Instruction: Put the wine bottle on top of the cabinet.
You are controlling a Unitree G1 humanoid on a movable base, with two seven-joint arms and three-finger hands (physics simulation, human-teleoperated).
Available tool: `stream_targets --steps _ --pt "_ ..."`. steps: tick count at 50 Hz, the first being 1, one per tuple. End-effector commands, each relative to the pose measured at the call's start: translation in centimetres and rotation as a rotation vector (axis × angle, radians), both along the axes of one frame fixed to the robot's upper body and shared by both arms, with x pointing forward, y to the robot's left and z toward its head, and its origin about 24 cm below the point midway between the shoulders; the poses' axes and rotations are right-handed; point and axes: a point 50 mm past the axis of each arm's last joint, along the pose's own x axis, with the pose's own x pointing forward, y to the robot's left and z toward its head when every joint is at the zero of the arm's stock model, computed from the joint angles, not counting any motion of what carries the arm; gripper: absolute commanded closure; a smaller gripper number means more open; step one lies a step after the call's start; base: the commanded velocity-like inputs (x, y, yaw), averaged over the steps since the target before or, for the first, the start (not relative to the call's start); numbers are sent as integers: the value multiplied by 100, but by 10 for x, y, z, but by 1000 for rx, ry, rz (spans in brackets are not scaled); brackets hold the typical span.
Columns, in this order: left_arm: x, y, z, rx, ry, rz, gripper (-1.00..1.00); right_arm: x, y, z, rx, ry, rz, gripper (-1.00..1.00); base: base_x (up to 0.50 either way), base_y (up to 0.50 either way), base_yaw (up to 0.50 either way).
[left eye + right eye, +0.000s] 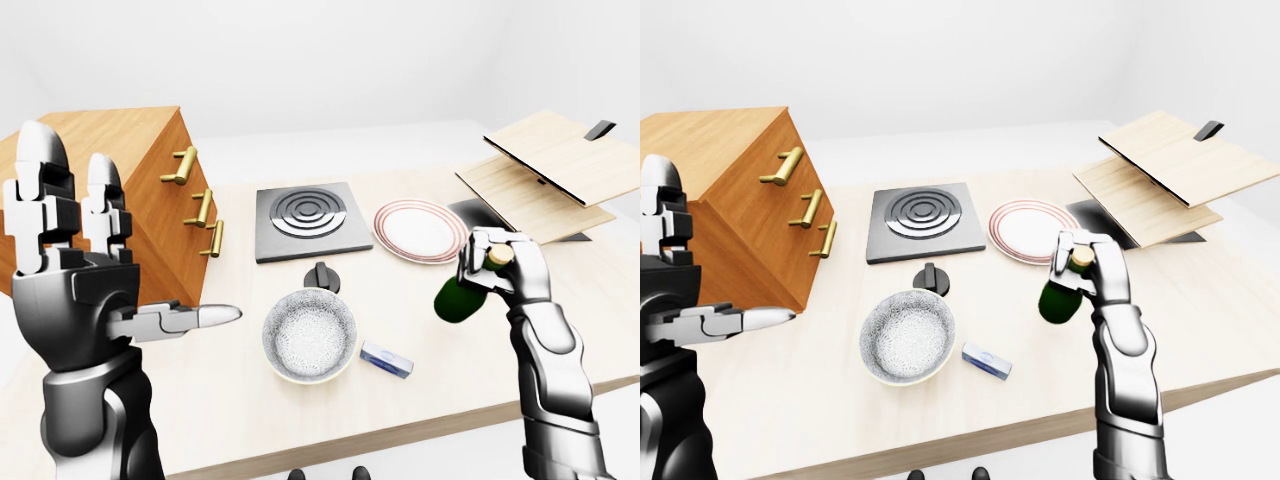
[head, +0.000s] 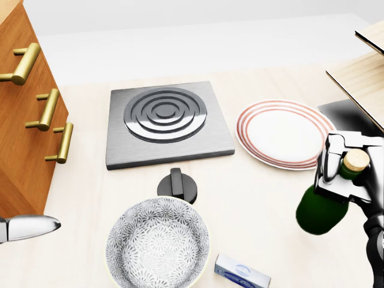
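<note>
Right hand (image 2: 351,171) was closed round the neck of the bottle (image 2: 319,211), which hung tilted, its base off the table (image 1: 240,400), below the plate (image 2: 285,133) in the head view. Left hand (image 1: 75,270) was raised at the left-eye view's left, fingers spread, holding nothing. Cabinet (image 1: 735,205) stood at far left, well apart from the bottle.

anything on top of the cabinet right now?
Nothing visible on the cabinet: its wooden top shows bare in the right-eye view. The left hand covers part of it in the left-eye view. The wine bottle is in the right hand.
</note>
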Motion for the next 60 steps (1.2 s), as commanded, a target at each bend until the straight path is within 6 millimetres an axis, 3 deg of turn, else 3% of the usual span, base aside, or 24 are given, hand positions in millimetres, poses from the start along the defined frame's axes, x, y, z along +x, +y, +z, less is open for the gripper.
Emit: stream_targets --steps 1,13,25,41,55,60 --pt "0 0 -2 -5 12 -7 -100 -15 27 47 -50 -219 94 100 0 0 0" --pt "-1 3 -5 -9 22 -4 -100 -39 56 99 -127 -471 221 100 0 0 0" --pt "-4 5 -3 -10 15 -1 -100 -62 70 139 -101 -708 320 100 0 0 0" --pt "-6 6 -5 -16 18 -4 -100 -87 68 196 56 -1052 419 100 0 0 0" --pt "-7 7 -3 -19 9 -6 -100 -82 68 226 173 -1138 491 100 0 0 0" --pt "-10 8 -2 -16 0 -4 -100 -74 69 228 191 -1115 497 100 0 0 0"
